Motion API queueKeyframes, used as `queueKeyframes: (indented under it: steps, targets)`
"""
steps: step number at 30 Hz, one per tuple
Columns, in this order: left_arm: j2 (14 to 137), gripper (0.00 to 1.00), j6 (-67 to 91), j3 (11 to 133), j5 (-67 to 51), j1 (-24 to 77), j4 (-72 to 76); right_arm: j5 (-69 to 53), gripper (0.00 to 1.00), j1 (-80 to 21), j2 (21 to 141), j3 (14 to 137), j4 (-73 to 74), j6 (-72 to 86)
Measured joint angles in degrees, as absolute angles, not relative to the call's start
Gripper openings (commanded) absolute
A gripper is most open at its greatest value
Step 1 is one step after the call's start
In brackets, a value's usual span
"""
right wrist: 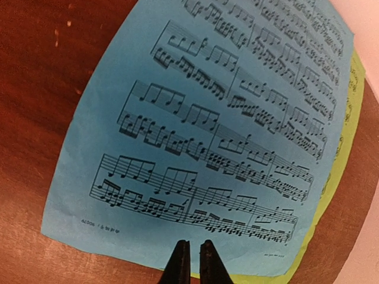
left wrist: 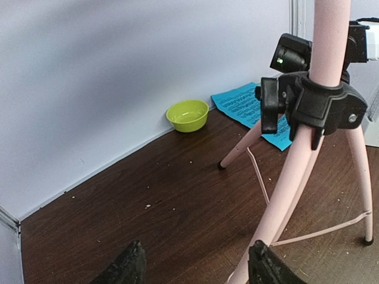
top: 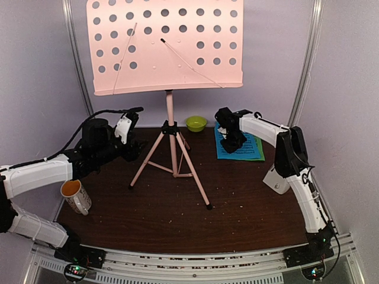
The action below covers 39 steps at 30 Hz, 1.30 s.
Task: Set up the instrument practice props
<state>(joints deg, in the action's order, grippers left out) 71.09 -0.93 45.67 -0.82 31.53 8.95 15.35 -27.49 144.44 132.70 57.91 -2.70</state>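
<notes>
**Inspection: practice props, stand upright, sheets flat at far right**

Nearest on the left, a white mug (top: 76, 195) with an orange inside stands at the edge of the dark wood table (top: 177, 207). On the right a small white metronome (top: 273, 177) sits partly hidden behind my right arm.

My left claw (left wrist: 198, 267) is wide, with nothing between its fingers. One pink leg passes just beside it.

The pink music stand (top: 166, 47) is upright mid-table on three splayed legs joined by a black collar. Its perforated desk is tilted, with two thin wire arms across it.

My right claw (right wrist: 194, 260) is narrowed to a slit over the near edge of the blue music sheet (right wrist: 207, 136). I cannot tell whether it pinches the paper. The sheet lies flat on the green music sheet (right wrist: 339, 139), which shows only as a strip.

A lime-green bowl (top: 196, 123) sits by the back wall.
</notes>
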Motion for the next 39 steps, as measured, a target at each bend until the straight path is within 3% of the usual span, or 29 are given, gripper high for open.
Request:
queueKeyframes:
  steps: [29, 32, 39]
  targets:
    - [62.1, 0.61, -0.4, 43.1, -1.2, 31.5, 10.6, 1.8, 0.0, -22.7, 149.2, 139.1, 74.7, 11.0]
    - [61.0, 0.61, -0.4, 42.4, -1.2, 31.5, 11.0, -0.3, 0.0, -22.5, 147.2, 135.3, 74.2, 11.0]
    - [60.6, 0.61, 0.2, 41.8, -1.4, 31.5, 12.5, -6.8, 0.0, -23.2, 134.3, 111.9, 68.6, 12.2]
